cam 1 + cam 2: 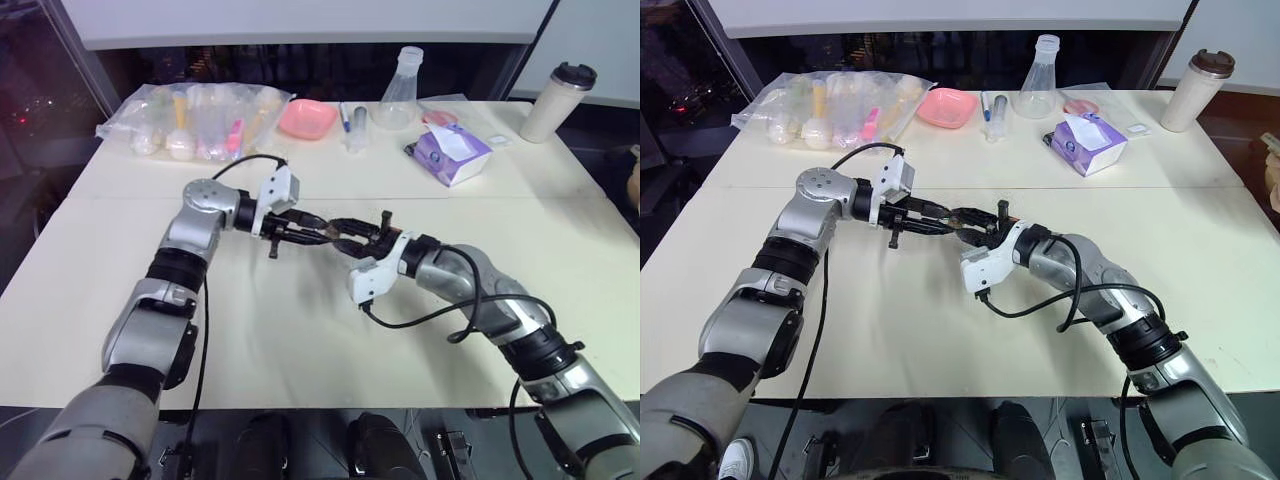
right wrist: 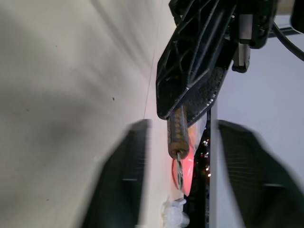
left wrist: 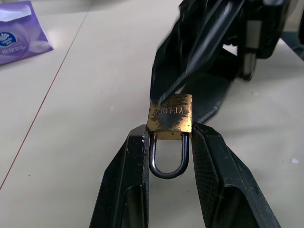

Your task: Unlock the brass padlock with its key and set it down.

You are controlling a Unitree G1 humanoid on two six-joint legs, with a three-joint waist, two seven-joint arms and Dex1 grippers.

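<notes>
Left eye view: plastic bag (image 1: 195,120) of bottles (image 1: 180,140).

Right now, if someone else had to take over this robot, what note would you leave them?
Left pincer: shut on the brass padlock, held above the table.
Right pincer: open, tips right at the padlock's far end, meeting the left pincer.
Key: at the padlock's far end, between the right pincer's fingers.
Done: padlock picked up and presented.
Left: the shackle looks closed, so unlock it, then set the padlock down.
</notes>
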